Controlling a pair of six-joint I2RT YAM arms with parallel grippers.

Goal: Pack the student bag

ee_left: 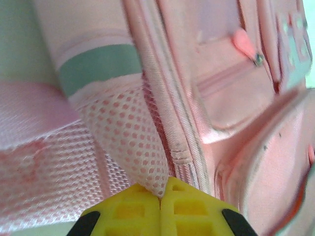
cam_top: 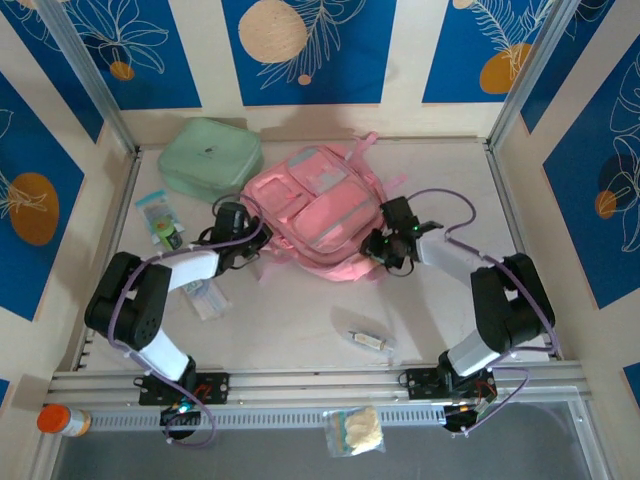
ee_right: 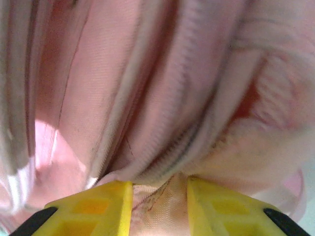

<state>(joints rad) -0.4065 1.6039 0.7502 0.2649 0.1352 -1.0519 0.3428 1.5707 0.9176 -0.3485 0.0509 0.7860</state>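
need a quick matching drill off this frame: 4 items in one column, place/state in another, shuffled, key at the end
Things:
1. student bag
2. mint-green case
3. orange-capped bottle
4. left end effector

Place or state:
A. lying on the front rail, left corner
B. shut on a fold of the bag's fabric
C. far left part of the table, right beside the bag
D. middle of the table, between the two arms

Pairs: 1-D, 2-C, 3-A, 4-B
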